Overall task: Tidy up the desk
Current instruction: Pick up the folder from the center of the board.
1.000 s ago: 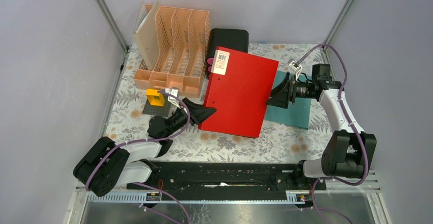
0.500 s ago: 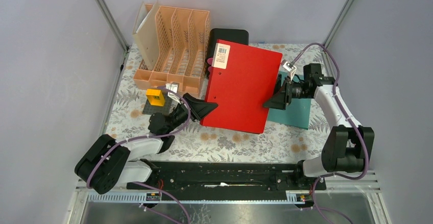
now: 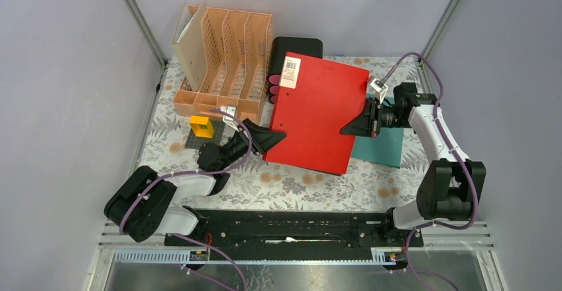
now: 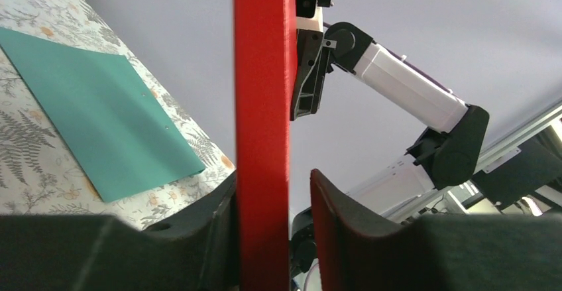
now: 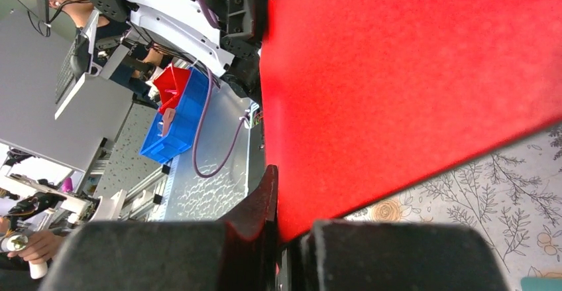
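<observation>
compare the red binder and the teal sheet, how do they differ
The red binder is held tilted above the desk by the right end effector; the teal sheet lies flat on it. The binder is thick, the sheet thin. The binder carries a white barcode label; the sheet is plain. Both are rectangular.

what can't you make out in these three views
Top view: the black drawer box is mostly hidden behind the red folder.
Top view: the teal sheet is partly covered by the folder and the right tool.
Top view: the folder label has print too small to read.
Right wrist view: the desk is mostly blocked by the folder.
Left wrist view: unclear whether the left tool clamps the folder.
</observation>
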Robot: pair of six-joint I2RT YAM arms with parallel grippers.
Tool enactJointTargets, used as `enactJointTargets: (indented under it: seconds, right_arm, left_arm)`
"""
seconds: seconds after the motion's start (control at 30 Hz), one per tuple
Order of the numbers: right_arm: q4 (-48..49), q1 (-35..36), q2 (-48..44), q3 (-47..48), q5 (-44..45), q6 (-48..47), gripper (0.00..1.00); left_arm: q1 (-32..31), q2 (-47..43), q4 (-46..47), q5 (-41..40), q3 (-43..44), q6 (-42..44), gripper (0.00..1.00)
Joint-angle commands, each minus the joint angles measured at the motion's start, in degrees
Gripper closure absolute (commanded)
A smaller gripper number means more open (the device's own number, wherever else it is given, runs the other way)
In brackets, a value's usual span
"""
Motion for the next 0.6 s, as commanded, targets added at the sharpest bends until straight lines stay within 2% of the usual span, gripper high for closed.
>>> enactJointTargets:
  seconds: [0.0, 0.07, 0.1, 0.13, 0.2, 0.3, 0.4, 0.57]
  right_arm:
    - [-2.12, 0.98, -0.96, 2.05, -0.17, -2.88, 1.00]
    - [-2.22, 1.01, -1.96, 1.79, 1.18, -4.26, 1.00]
    - [-2.28, 1.01, -2.50, 1.67, 1.63, -4.77, 1.00]
    - [-2.36, 1.00, -2.89, 1.54, 1.88, -5.26, 1.00]
    - [-2.59, 1.08, -3.62, 1.32, 1.97, -5.96, 1.00]
    - [-3.30, 1.62, -4.23, 1.31, 3.01, -7.47, 1.00]
    - [-5.97, 5.07, -4.13, 2.24, 4.82, -10.92, 1.00]
    - [-11.64, 6.80, -2.75, 4.01, 6.84, -17.11, 1.00]
  left_arm:
    - [1.06, -0.73, 10.16, 1.61, 2.71, -0.12, 0.42]
    - [3.52, -1.87, 9.22, 3.55, 2.47, -0.81, 0.16]
    - [4.97, -2.54, 8.78, 5.23, 2.47, -0.93, 0.06]
    - [6.47, -3.26, 8.15, 7.75, 2.87, -0.96, 0.02]
    - [9.40, -4.28, 6.04, 13.07, 4.62, -1.18, 0.01]
    - [12.01, -4.73, -2.11, 19.81, 8.99, -1.23, 0.01]
    - [12.38, -3.11, -10.43, 25.74, 15.03, 0.36, 0.01]
    - [12.45, 0.74, -14.37, 31.19, 21.49, -2.35, 0.01]
